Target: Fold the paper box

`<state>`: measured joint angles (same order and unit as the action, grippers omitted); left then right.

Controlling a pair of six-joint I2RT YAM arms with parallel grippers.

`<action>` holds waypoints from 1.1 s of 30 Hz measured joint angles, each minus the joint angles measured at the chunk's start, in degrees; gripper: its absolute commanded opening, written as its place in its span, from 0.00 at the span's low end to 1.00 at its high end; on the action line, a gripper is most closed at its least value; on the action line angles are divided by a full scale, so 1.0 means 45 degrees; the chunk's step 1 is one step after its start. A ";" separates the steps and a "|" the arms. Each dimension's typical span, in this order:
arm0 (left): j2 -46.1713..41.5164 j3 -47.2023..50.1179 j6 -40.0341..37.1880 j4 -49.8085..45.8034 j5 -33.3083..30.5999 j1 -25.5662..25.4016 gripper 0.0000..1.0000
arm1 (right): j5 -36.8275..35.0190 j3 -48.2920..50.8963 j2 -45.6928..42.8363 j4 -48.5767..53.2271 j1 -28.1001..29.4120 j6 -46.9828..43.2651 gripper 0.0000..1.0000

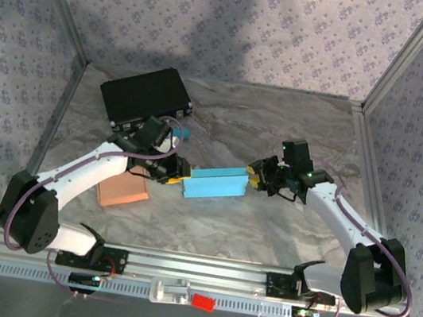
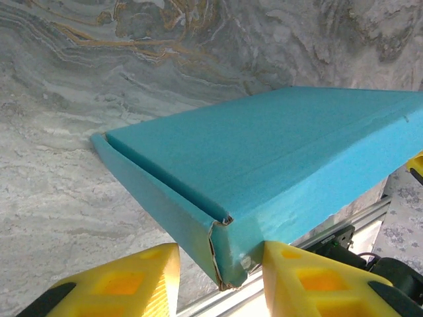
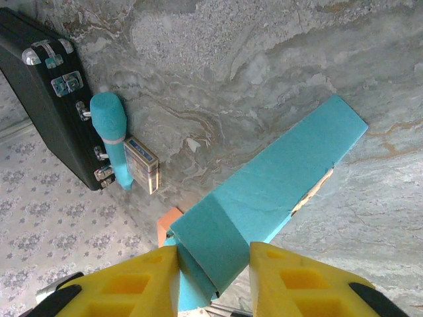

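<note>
Box was held above worktop, one tool at each end. Right tool clenched it, likely steadying for folding. Left tool straddled its corner; grip could not be told.

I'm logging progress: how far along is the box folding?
Done: the blue box looks closed, lid flat. In hand: the right gripper clamps one end; the left gripper straddles the other corner. Remaining: that corner seam gapes slightly and needs pressing, then release.
</note>
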<state>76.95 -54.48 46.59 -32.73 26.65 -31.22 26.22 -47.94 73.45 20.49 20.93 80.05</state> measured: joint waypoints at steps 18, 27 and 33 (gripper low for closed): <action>-0.0175 0.0568 -0.0248 0.1059 0.0651 0.0291 0.22 | -0.0126 -0.1146 0.0529 0.1729 0.0049 -0.1282 0.32; -0.0695 0.0729 -0.1496 0.1010 -0.0597 -0.1214 0.22 | -0.0155 -0.0491 -0.0539 0.2195 0.0019 -0.3060 0.32; -0.1321 0.2560 -0.1909 0.1928 -0.1715 -0.3220 0.23 | 0.0253 0.2127 -0.3147 0.2429 -0.0039 -0.4775 0.33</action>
<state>71.00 -42.96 38.00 -24.05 18.94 -45.71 27.35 -38.37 59.29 31.42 20.75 58.57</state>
